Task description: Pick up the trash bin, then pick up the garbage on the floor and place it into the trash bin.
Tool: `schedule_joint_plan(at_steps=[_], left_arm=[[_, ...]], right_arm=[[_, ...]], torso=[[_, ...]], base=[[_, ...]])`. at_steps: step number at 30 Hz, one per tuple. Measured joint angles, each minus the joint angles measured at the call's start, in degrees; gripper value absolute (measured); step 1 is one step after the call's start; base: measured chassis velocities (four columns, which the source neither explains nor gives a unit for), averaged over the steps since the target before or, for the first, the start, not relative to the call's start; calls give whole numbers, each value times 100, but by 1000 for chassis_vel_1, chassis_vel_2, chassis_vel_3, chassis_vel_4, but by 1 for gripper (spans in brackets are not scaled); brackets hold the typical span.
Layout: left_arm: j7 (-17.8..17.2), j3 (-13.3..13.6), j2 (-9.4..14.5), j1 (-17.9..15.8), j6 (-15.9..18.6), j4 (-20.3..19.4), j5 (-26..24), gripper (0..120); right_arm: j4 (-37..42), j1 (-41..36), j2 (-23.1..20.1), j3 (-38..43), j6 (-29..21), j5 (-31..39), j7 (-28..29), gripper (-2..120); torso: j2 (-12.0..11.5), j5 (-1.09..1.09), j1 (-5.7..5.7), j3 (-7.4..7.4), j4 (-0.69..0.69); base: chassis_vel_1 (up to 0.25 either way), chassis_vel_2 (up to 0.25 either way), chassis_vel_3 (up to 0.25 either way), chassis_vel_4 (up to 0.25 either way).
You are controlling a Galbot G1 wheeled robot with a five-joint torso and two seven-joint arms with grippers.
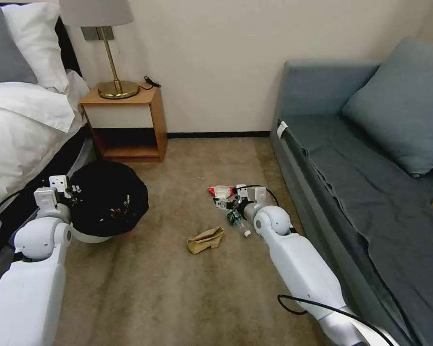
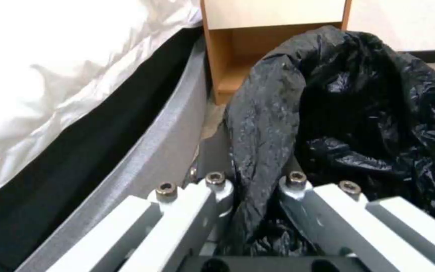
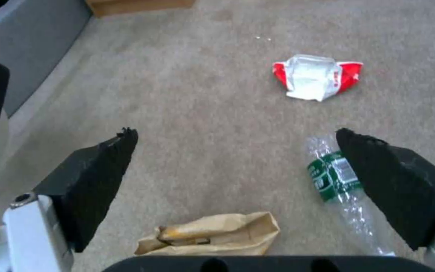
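Paper bag (image 3: 212,234) below open right end effector (image 3: 238,166); bottle (image 3: 336,181) beside.

One trash bin (image 1: 106,206), three litter pieces on the carpet (paper bag (image 3: 212,234), bottle (image 3: 336,181), packet (image 3: 315,76)), two grippers

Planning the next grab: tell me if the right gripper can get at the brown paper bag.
Probably yes. The right gripper hangs open over carpet and part of the bottle, with the brown paper bag uncovered just beside it and nothing between them.
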Motion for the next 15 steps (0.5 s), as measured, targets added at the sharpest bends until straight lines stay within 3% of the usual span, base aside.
schedule_joint_plan(at_steps=[15], left_arm=[[30,57,-66,11,26,-43,79,4]], right_arm=[[-140,-32,26,-49,67,-161,-79,100]], torso=[[0,0,0,0,0]], base=[[0,0,0,0]])
